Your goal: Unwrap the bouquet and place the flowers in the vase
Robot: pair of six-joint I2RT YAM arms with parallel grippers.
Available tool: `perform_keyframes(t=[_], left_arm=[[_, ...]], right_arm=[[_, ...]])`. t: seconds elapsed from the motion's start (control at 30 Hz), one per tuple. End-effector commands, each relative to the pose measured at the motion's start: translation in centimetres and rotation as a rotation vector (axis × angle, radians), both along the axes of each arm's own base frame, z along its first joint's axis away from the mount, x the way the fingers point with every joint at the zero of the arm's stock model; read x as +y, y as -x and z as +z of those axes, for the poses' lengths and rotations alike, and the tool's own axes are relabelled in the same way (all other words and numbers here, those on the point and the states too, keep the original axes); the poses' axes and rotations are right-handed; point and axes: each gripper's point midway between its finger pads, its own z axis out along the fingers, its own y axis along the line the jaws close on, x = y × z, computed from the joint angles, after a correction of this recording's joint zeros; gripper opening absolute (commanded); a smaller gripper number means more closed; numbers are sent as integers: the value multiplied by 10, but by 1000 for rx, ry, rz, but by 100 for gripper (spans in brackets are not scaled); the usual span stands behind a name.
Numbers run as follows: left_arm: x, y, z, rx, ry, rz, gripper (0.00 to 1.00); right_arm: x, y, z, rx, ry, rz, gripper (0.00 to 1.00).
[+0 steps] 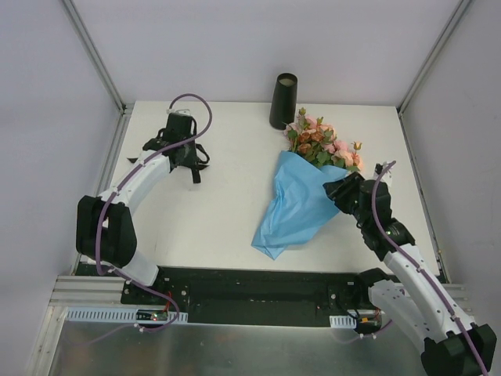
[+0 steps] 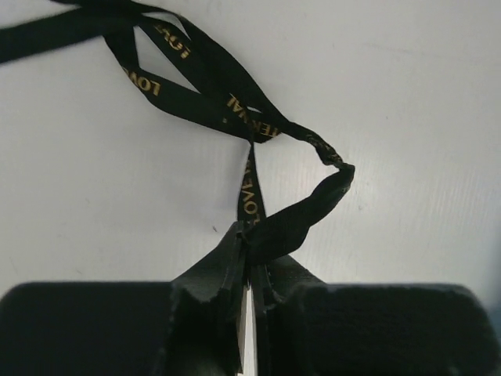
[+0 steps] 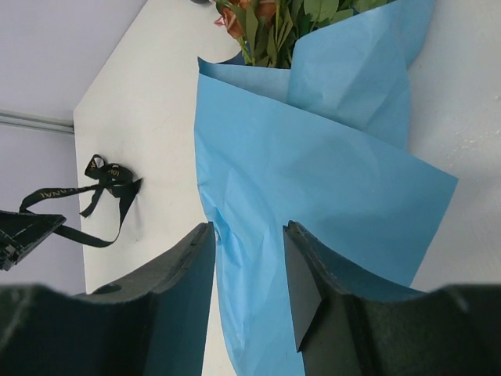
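Fingers: left gripper [image 2: 249, 294] pinches black ribbon [image 2: 235, 102]; right gripper [image 3: 249, 266] half-spread above blue paper [image 3: 313, 180].
Bouquet: untied, flat, flowers [image 1: 325, 145] beside vase [image 1: 283, 100].
Next: drop ribbon aside; peel paper without dragging stems.

So the setup is basically a white table [image 1: 219, 211] boxed in by plain pale grey walls [image 1: 47, 117] on the left, back and right, with slim metal posts [image 1: 94, 55] running up from the far corners. Along the near edge there's a black strip [image 1: 258, 290], then a ribbed metal rail [image 1: 86, 294] and a brushed metal sheet [image 1: 235, 348] below it. Lighting is soft and even, only faint shadows.
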Motion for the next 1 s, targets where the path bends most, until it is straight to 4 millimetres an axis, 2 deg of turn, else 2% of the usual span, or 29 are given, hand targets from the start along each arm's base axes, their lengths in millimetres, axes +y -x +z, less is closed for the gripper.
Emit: perform_keyframes(t=[0.0, 0.1, 0.2, 0.27, 0.33, 0.43, 0.57, 0.67, 0.83, 0.97], left_arm=[[-30, 36, -7, 158, 182, -38, 11], [-48, 58, -9, 245, 278, -92, 23], [-46, 69, -2, 265, 271, -108, 34], [-47, 75, 5, 265, 281, -126, 46], [-52, 82, 11, 261, 305, -162, 62], [-60, 95, 22, 251, 343, -231, 99], [-65, 110, 37, 217, 369, -311, 99], [-64, 121, 43, 187, 362, -362, 99], [-50, 129, 32, 158, 279, -361, 99], [-46, 134, 44, 99, 256, -372, 99]], right_arm=[[-6, 3, 22, 3, -43, -55, 47], [-13, 11, 29, 17, -70, -97, 47], [-23, 18, 32, 45, -103, -170, 47], [-31, 23, 34, 68, -119, -224, 47], [-37, 29, 34, 95, -124, -263, 47], [-45, 40, 29, 131, -107, -292, 49], [-51, 53, 17, 155, -69, -290, 54], [-47, 56, 8, 148, -61, -248, 55], [-27, 50, -7, 101, -63, -117, 56], [-26, 42, -24, 91, -44, -112, 56]])
